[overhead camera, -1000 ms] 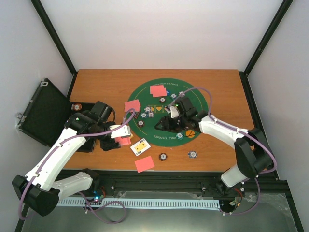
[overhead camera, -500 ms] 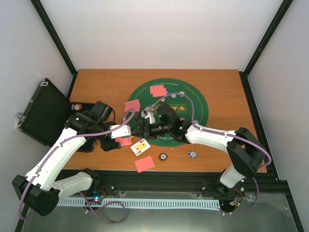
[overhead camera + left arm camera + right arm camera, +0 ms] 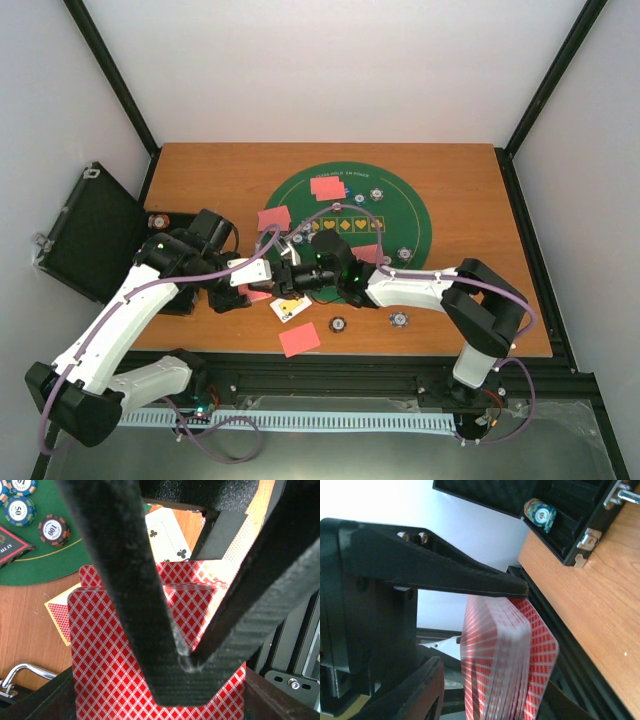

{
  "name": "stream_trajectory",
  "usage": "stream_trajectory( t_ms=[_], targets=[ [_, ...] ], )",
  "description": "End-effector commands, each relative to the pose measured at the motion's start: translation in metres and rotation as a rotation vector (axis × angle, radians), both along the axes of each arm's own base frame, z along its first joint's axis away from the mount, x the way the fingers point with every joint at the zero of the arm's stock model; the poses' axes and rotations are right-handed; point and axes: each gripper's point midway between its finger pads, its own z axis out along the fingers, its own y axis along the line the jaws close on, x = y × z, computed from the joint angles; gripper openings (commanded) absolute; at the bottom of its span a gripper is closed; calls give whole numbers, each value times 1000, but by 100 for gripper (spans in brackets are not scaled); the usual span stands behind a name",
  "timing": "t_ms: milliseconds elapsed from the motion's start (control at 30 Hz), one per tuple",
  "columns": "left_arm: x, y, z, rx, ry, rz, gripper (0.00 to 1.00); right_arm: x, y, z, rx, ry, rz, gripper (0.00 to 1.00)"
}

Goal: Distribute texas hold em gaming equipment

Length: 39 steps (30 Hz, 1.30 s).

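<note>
My left gripper [image 3: 248,287] is shut on a deck of red-backed playing cards [image 3: 110,655] and holds it above the table's front left; the fingers grip the deck's sides. My right gripper [image 3: 284,278] has reached across to that deck. In the right wrist view the deck's end [image 3: 510,655] stands between its open fingers [image 3: 480,627], touching the upper one. Single red-backed cards lie on the green round mat [image 3: 410,205] and the table [image 3: 299,339]. A face-up card [image 3: 290,308] lies under the grippers. Striped chips [image 3: 338,324] are scattered about.
The black hinged case [image 3: 90,235] lies open at the left edge with chips inside [image 3: 540,511]. More chips [image 3: 54,529] and the black red-edged triangle marker [image 3: 10,542] sit on the mat. A face-up clubs card [image 3: 167,535] lies ahead of the left fingers.
My right arm has swung left from the middle of the mat to the deck in my left gripper. The left arm and deck have not moved.
</note>
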Motion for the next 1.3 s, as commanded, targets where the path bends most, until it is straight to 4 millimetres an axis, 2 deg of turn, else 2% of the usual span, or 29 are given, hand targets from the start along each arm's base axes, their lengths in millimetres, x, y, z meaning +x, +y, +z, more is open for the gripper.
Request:
stream_trajectory(
  t_ms=[0,67,167,200,233,267,400,500,700,800,867,1133,1267],
  targets=[
    [6,-5,11,-32,-48,-19,12,-5,8,17,83,2,3,30],
    [6,-5,11,-31,-50,-19,12,-5,9,18,88,9,2,17],
    [6,-4,11,-29,-52,-17,12,-5,9,17,91,23,-6,4],
    [6,-4,11,-29,-54,-16,16,-5,8,16,90,27,-11,3],
    [5,-4,10,-26,-53,-17,25,-5,7,15,93,30,-13,3],
    [5,-3,8,-22,-48,-18,38,-5,6,14,93,35,-16,3],
    [1,2,-2,6,-34,-25,70,-6,4,16,108,37,-20,3],
    [0,3,-5,5,-41,-26,81,-7,3,20,124,29,-16,3],
    [-1,-3,-3,-21,-24,-34,92,-10,0,18,128,29,-12,3],
    [-2,-7,3,-47,-20,-44,93,-11,-1,14,119,33,-13,3],
    [-4,-9,5,-55,-9,-54,90,-11,-2,11,112,32,-14,3],
    [-8,-9,3,-50,15,-68,67,-10,-1,6,96,35,-18,3],
    [-8,-8,7,-51,7,-70,59,-9,-2,-4,55,29,-26,3]
  ],
)
